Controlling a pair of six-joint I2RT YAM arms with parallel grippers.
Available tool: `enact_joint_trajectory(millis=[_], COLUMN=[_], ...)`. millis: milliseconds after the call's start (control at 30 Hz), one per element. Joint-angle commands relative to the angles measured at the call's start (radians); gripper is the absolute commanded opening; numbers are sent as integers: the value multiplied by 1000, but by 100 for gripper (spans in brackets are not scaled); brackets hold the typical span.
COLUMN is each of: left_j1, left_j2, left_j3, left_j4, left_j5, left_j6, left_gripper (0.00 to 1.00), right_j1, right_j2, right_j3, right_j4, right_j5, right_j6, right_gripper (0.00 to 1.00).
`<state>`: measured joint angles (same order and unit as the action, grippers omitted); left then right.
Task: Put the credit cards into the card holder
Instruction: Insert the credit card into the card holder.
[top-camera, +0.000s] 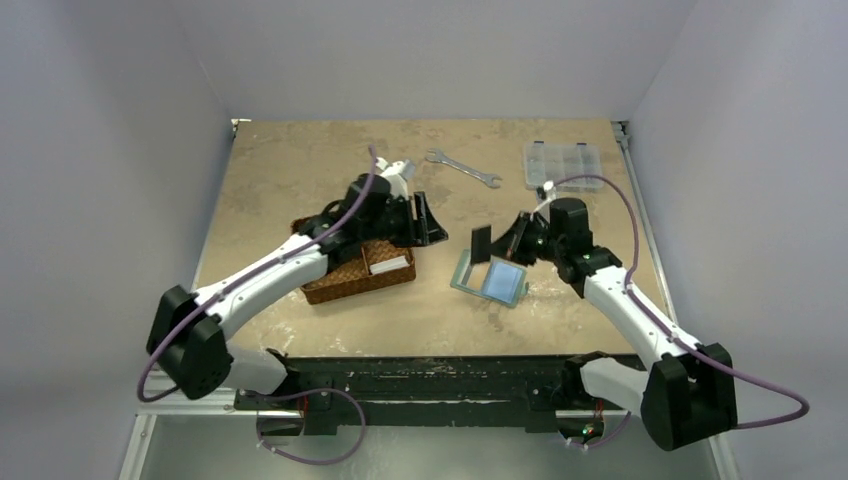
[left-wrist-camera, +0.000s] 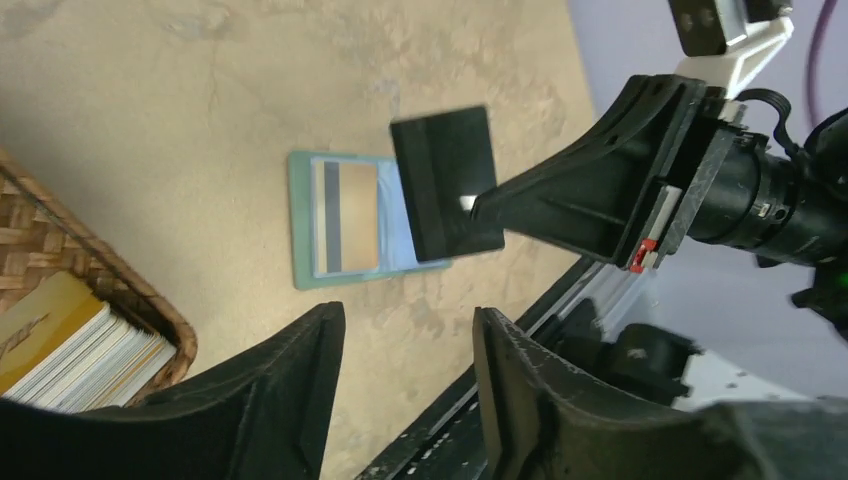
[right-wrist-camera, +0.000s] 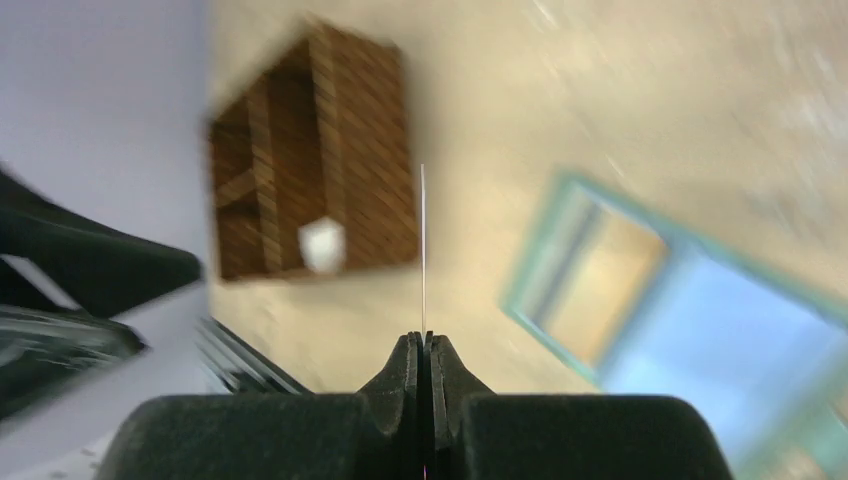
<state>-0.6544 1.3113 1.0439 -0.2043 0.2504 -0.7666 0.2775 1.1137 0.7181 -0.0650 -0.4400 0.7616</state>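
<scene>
the right gripper (top-camera: 503, 241) is pinching a black credit card (top-camera: 481, 243) tight between its fingers just above the open card holder (top-camera: 462, 272), which is lying flat on the table, while the left gripper (top-camera: 432, 228) is hovering half open near it, over the basket (top-camera: 335, 285) of cards.

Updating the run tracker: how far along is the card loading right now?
Done: one tan card appears seated in the open grey-green card holder. In hand: right gripper is shut on a thin black card close to the holder; left gripper is open, empty. Left: that card plus the white-and-yellow card stack in the brown woven basket.
</scene>
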Motion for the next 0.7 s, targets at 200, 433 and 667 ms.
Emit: enact_joint_trajectory(millis=[200,433,667], left_j1=[-151,-160,-160], left_j2=[359,560,633], left_j3=[170,245,244], left_j4=[164,210,206], left_j5=[25,34,-3], left_j6=[85,123,144], left_gripper=[13,0,0], right_j1=[-135,-220,-257], right_j2=[-136,-83,-108], right_j3=[-257,-355,-414], right_j4=[-304,-125,-26], right_j5=[-130,-191,-256], right_j6=[-83,-101,-93], right_gripper=[0,0,0])
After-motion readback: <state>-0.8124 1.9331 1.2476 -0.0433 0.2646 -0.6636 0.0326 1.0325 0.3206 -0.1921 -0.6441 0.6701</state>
